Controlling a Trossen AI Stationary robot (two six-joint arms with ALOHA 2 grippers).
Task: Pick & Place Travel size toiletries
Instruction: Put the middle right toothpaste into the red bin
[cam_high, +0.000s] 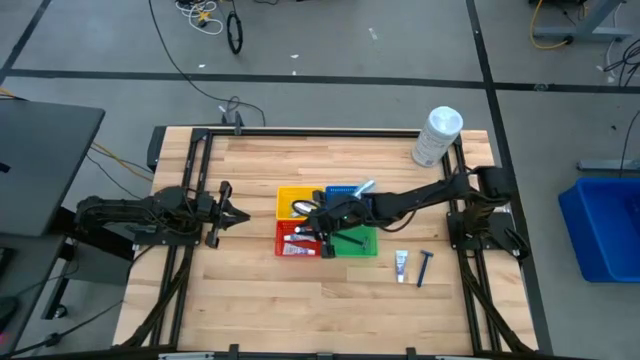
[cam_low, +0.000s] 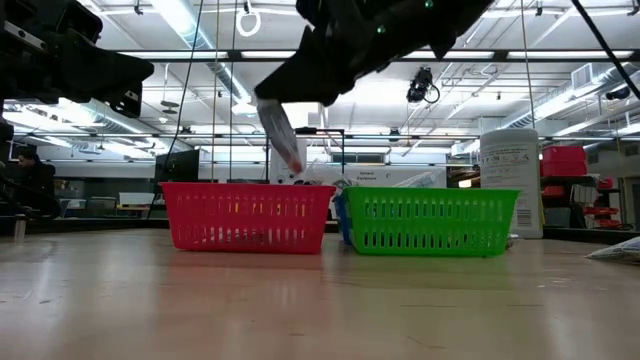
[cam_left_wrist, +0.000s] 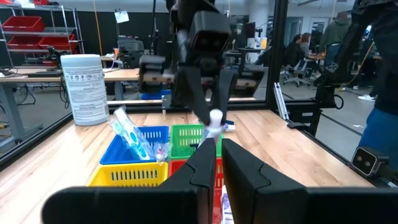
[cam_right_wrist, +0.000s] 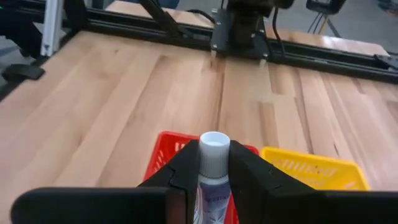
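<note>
My right gripper (cam_high: 318, 228) hangs over the red basket (cam_high: 297, 240), shut on a small white-capped tube (cam_low: 280, 135), one of the travel size toiletries. In the low view the tube hangs tilted above that basket (cam_low: 247, 215). Another tube (cam_high: 401, 265) and a dark razor (cam_high: 424, 268) lie flat on the table near the right. Toothbrushes (cam_high: 362, 187) stick out of the blue basket (cam_high: 340, 192). My left gripper (cam_high: 225, 210) waits shut at the table's left, holding nothing. My right gripper pinches the tube's body just behind the cap (cam_right_wrist: 213, 177) between its two fingers. The white cap (cam_right_wrist: 214, 144) sticks out past the fingertips. The fingers slant down from the table's right. The tube is lifted clear above the red basket, tilted, cap end highest.
A yellow basket (cam_high: 300, 200) and a green basket (cam_high: 358, 240) adjoin the red and blue ones mid-table. A large white cylindrical container (cam_high: 437, 135) stands at the far right corner. Bare wood stretches along the near edge and the left.
</note>
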